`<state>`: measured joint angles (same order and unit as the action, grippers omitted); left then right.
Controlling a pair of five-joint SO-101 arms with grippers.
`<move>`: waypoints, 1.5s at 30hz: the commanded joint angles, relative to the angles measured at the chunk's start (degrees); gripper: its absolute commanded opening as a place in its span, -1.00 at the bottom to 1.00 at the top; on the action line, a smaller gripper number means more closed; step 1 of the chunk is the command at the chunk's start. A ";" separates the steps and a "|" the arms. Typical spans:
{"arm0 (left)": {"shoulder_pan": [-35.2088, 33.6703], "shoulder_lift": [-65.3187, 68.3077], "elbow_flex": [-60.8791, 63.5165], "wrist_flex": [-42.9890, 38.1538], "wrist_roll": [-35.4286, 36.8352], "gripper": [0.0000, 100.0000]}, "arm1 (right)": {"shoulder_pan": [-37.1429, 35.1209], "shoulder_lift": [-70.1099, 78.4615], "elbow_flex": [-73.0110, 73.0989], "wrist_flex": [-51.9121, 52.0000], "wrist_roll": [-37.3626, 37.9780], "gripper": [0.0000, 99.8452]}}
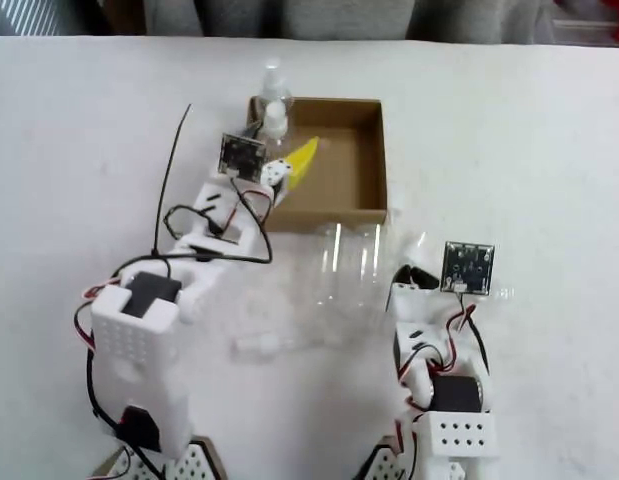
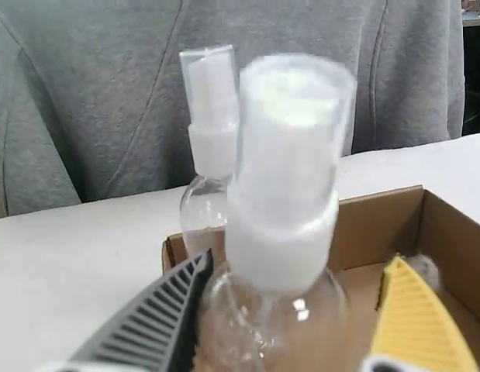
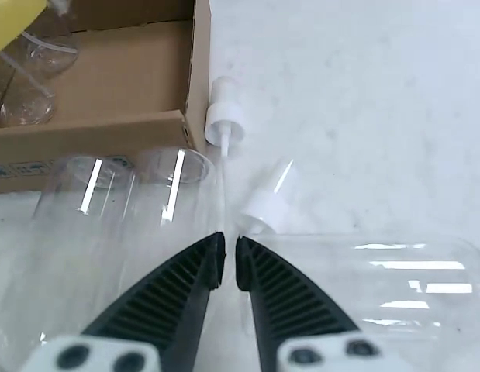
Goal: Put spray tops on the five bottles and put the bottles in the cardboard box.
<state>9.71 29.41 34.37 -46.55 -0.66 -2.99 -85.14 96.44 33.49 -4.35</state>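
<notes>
Lying under the left claw (image 2: pixel 298 267), the box (image 1: pixel 334 216) holds a capped bottle (image 2: pixel 212 147) just beyond the nearer bottle (image 2: pixel 290 178), which stands loose between that claw's open fingers (image 2: pixel 158 318). The right claw (image 3: pixel 228 252), nearly closed, has bare bottles (image 3: pixel 108 217) flanking its tips and two tops (image 3: pixel 224 120) just ahead.

A: What sort of place is this?
B: A robotics lab bench, seemingly: a plain white table (image 1: pixel 69 150), the white-shelled left arm (image 1: pixel 139 340) and right arm (image 1: pixel 454 425), a loose black cable (image 1: pixel 167 180), bare camera boards (image 1: pixel 242 153).
</notes>
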 commanded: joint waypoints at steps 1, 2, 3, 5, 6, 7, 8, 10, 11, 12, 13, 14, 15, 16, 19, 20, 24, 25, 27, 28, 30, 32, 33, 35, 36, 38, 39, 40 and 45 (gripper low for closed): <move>-0.57 -0.92 -0.88 0.09 0.62 -0.30 | 0.13 -0.22 0.70 -1.27 0.62 -0.97; -0.57 -0.92 -0.88 0.09 0.62 -0.30 | 0.13 -0.13 0.70 -1.27 0.62 -0.97; -0.66 -0.92 -0.88 0.09 0.62 -0.30 | 0.13 -0.13 0.70 -1.27 0.62 -0.97; -1.19 -0.92 -0.88 0.09 0.62 -0.30 | 0.13 -0.13 0.70 -1.27 0.62 -0.97; -1.27 -0.92 -0.88 0.09 0.62 -0.30 | 0.13 -0.13 0.70 -1.27 0.62 -0.97; -1.54 -0.92 -0.88 0.09 0.62 -0.30 | 0.13 -0.13 0.70 -1.27 0.62 -0.97; -1.71 -0.92 -0.88 0.09 0.62 -0.30 | 0.13 -0.13 0.70 -1.27 0.62 -0.97; -1.80 -1.01 -0.88 0.09 0.62 -0.30 | 0.13 -0.13 0.70 -1.27 0.62 -0.97; -1.80 -1.01 -0.88 0.09 0.62 -0.30 | 0.13 -0.13 0.70 -1.27 0.62 -0.97; -1.80 -1.01 -0.88 0.09 0.62 -0.30 | 0.13 -0.13 0.70 -1.27 0.62 -0.97; -1.80 -1.01 -0.88 0.09 0.62 -0.30 | 0.13 -0.13 0.70 -1.27 0.62 -0.97; -1.80 -1.01 -0.88 0.09 0.62 -0.30 | 0.13 -0.13 0.70 -1.27 0.62 -0.97; -1.80 -1.01 -0.88 0.09 0.53 -0.30 | 0.13 -0.13 0.70 -1.27 0.62 -0.97; -1.80 -1.10 -0.88 0.09 0.53 -0.30 | 0.13 -0.13 0.70 -1.27 0.62 -0.97; -1.80 -2.33 -0.35 0.09 0.35 -0.30 | 0.13 -0.13 0.70 -1.27 0.62 -0.97; -1.80 -3.12 0.09 0.09 0.53 -0.30 | 0.13 -0.13 0.70 -1.27 0.62 -0.97; -1.80 -6.73 2.90 0.09 0.44 -0.30 | 0.13 -0.13 0.70 -1.27 0.62 -0.97; -1.80 -7.43 3.34 0.09 0.44 -0.30 | 0.13 -0.13 0.70 -1.27 0.62 -0.97; -1.80 -8.48 3.60 0.09 0.44 -0.30 | 0.13 -0.13 0.70 -1.27 0.62 -0.97; -1.89 -8.92 3.60 0.09 0.35 -0.30 | 0.13 -0.13 0.70 -1.27 0.62 -0.97; -2.24 -9.71 3.69 0.18 0.35 -0.30 | 0.13 -0.13 0.70 -1.27 0.62 -0.97; -2.51 -10.77 3.69 0.35 0.44 -0.30 | 0.13 -0.13 0.70 -1.27 0.62 -0.97; -2.86 -11.47 3.69 1.41 0.44 -0.30 | 0.13 -0.13 0.70 -1.27 0.62 -0.97; -3.38 -13.67 3.69 4.75 0.53 -0.30 | 0.13 -0.13 0.70 -1.27 0.70 -0.97; -3.47 -14.99 3.69 6.51 0.53 -0.30 | 0.13 -0.13 0.70 -1.27 0.70 -0.97; -3.47 -17.71 4.48 9.32 0.53 -0.30 | 0.13 -0.13 0.70 -1.27 0.70 -0.97; -3.38 -19.21 5.36 10.02 0.53 -0.30 | 0.13 -0.13 0.70 -1.27 0.70 -0.97; -3.21 -20.79 6.33 10.20 0.53 -0.30 | 0.13 -0.13 0.70 -1.27 0.70 -0.97; -1.98 -29.14 11.87 10.29 0.35 -0.30 | 0.13 -0.13 0.70 -1.27 0.70 -0.97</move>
<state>6.90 7.52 45.10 -36.53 -0.66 -2.99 -85.14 96.44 33.49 -4.35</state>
